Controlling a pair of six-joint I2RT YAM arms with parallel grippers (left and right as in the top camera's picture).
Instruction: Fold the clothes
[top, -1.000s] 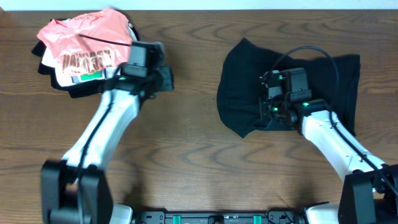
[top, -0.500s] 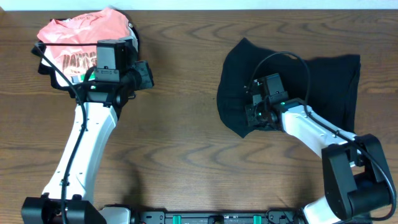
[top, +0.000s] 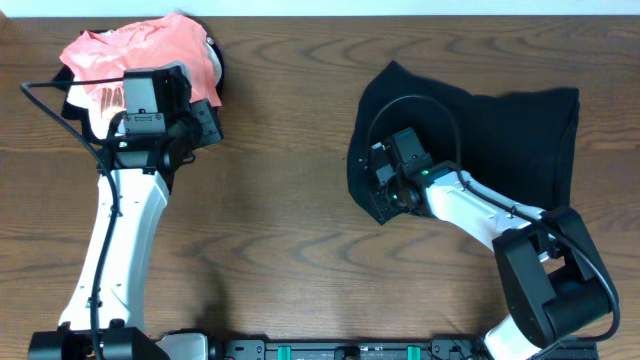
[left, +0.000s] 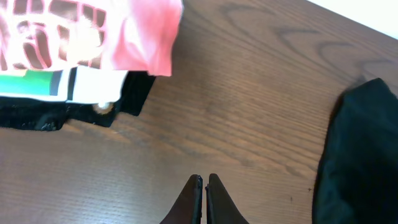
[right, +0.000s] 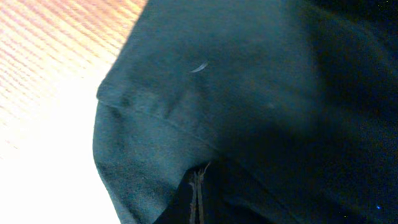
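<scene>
Clothes (top: 500, 130) lie spread on the counter (top: 290, 150), with the right gripper (right: 199, 177) closed tight, tips against their left edge, and the left gripper (left: 204, 180) closed, empty, well apart from them.

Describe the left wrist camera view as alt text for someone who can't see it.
The left gripper, jaws shut, hovers over bare wooden table. At upper left a pink shirt lies atop a white garment and black fabric; the black garment fills the right edge.

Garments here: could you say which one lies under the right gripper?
The plain black garment, alone on the right; the pink shirt sits far left.
</scene>
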